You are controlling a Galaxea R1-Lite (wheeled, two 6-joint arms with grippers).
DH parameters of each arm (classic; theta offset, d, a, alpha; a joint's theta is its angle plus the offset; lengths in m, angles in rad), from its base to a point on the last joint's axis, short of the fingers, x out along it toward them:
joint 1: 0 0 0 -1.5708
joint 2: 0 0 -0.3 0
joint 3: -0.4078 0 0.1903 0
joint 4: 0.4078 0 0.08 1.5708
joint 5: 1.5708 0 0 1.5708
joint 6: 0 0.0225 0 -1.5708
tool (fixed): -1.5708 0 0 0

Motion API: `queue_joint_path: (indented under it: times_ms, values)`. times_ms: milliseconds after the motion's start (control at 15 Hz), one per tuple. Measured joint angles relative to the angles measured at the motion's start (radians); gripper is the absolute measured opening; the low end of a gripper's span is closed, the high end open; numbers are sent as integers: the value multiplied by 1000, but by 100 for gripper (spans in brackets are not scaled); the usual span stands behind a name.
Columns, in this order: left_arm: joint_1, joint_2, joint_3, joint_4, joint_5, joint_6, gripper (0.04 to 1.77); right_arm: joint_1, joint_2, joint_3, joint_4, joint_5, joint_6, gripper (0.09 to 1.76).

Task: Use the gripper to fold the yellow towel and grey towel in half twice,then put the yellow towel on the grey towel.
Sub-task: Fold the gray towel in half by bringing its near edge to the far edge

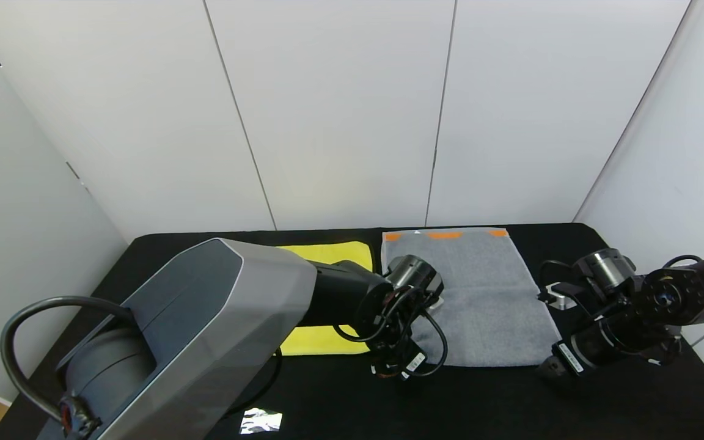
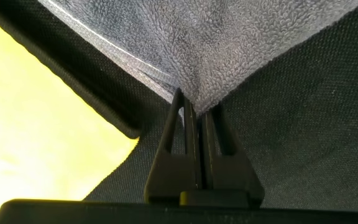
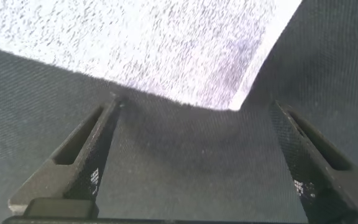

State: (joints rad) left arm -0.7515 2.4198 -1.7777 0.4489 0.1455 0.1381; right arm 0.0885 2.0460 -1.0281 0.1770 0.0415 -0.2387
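Observation:
The grey towel [image 1: 480, 299] lies flat on the black table, its orange patches along the far edge. The yellow towel [image 1: 327, 253] lies to its left, mostly hidden behind my left arm. My left gripper [image 1: 396, 365] is at the grey towel's near left corner. In the left wrist view the left gripper [image 2: 194, 106] is shut on that corner of the grey towel [image 2: 229, 43], with the yellow towel [image 2: 36, 124] beside it. My right gripper [image 1: 549, 366] is by the near right corner. In the right wrist view it [image 3: 196, 106] is open and empty, just short of the grey towel's corner [image 3: 166, 43].
The black table cloth [image 1: 498, 403] covers the table. White wall panels [image 1: 340, 110] close in the back and both sides. A small shiny scrap [image 1: 260, 420] lies near the front edge.

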Motion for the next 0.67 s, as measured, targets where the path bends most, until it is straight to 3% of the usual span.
queue_joint_path:
  times_ms: [600,667]
  values:
    - [1,-3,0,-1,0,0,12,1,41,-47,1,0,-16,171]
    - [1,-3,0,-1,0,0,12,2,42,-49,1,1,-16,151]
